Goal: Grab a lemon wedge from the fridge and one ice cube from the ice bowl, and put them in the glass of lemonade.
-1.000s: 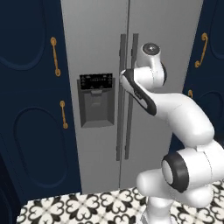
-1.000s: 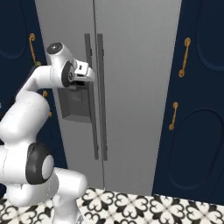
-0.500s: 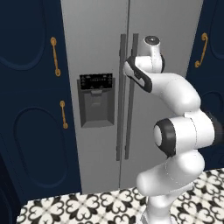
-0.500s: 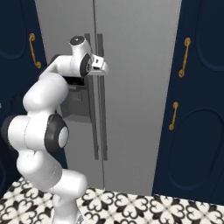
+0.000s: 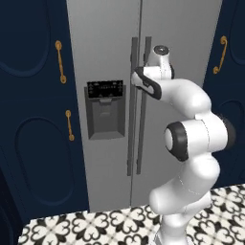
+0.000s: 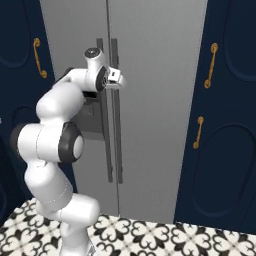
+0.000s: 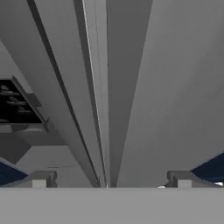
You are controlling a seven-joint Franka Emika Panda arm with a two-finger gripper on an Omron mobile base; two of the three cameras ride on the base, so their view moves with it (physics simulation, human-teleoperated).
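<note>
— Left base view: what's around?
— Grey fridge (image 5: 105, 158), doors shut, between navy cabinets (image 5: 33, 119); patterned floor tiles (image 5: 95, 225) below.
— Gripper (image 6: 119, 80)?
— Spread wide, empty, at the door handles (image 7: 98, 100).

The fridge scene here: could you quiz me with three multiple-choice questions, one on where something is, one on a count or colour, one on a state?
1. Where is the gripper?
A. by the floor tiles
B. at the fridge's vertical door handles, near their top
C. at a navy cabinet

2. How many gold handles show on the navy cabinet left of the fridge in the left base view?
A. none
B. two
C. five

3. What state are the fridge doors in?
A. both shut
B. one swung wide
C. both removed

Answers: 1 B, the hand sits beside the door handles. 2 B, an upper gold handle and a lower one. 3 A, the doors meet flush at the centre seam.
</note>
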